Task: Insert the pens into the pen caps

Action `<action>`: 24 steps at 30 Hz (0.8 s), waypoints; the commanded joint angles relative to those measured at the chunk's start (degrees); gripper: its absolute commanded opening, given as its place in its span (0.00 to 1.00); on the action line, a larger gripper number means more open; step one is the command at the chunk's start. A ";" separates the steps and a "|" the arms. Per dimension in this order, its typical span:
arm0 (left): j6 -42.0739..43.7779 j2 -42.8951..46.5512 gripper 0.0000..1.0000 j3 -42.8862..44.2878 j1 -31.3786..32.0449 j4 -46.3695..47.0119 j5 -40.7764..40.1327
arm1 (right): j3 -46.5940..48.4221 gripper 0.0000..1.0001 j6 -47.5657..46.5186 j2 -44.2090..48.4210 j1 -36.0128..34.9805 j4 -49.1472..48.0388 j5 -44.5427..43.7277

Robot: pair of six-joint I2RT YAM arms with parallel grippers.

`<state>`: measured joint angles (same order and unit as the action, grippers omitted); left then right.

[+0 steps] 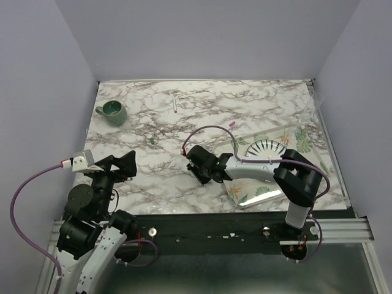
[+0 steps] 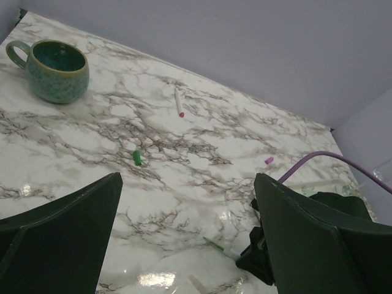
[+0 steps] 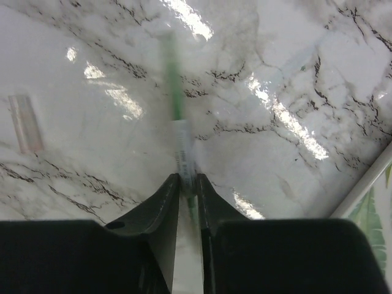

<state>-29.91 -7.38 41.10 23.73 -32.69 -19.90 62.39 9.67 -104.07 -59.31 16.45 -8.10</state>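
Nearest me, the black left gripper point(image 2: 187, 180) hangs wide apart above the white marble-patterned table point(image 1: 245, 104). The black right gripper point(image 3: 187, 180) pinches a thin green-ended white pen point(image 3: 177, 116). Beyond lie a tiny green tube-shaped cap point(image 2: 137, 158), a pink cap point(image 2: 269, 160), then a red-tipped white pen point(image 2: 179, 101).

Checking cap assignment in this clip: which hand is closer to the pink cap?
Right. The right hand, shut on the green pen, sits mid-table, just near-left of the pink cap. The left hand, open, is over the table's near-left part, much farther away.
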 commanded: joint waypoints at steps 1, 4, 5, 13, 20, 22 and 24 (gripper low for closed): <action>0.03 -1.85 0.97 -0.67 -0.08 0.69 2.14 | -2.19 0.11 3.15 -2.10 -0.55 0.86 -4.81; -2.42 -4.47 0.96 -0.24 -0.08 -0.09 4.07 | -1.92 0.01 3.95 0.53 -0.63 1.83 -8.51; -3.30 -5.36 0.96 0.03 -0.08 -0.62 4.95 | -1.57 0.01 4.13 3.76 -0.55 2.09 -9.47; -12.09 -14.41 0.86 -1.62 -0.08 3.23 19.53 | -2.00 0.01 8.95 23.44 -0.55 0.00 -4.74; -17.19 -19.68 0.80 -8.49 -0.08 24.21 37.37 | -4.56 0.01 13.88 31.65 -0.81 -7.75 5.28; -18.07 -22.92 0.80 -9.19 0.00 26.87 40.36 | -3.95 0.01 14.84 31.65 -1.07 -7.83 6.69; -17.73 -24.87 0.82 -9.37 0.09 29.17 41.69 | -3.85 0.01 15.38 31.91 -1.25 -8.88 7.74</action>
<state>-45.30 -28.45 32.51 23.73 -14.55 11.60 59.18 21.93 -71.70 -59.94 10.09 -5.56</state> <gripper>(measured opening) 0.801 0.025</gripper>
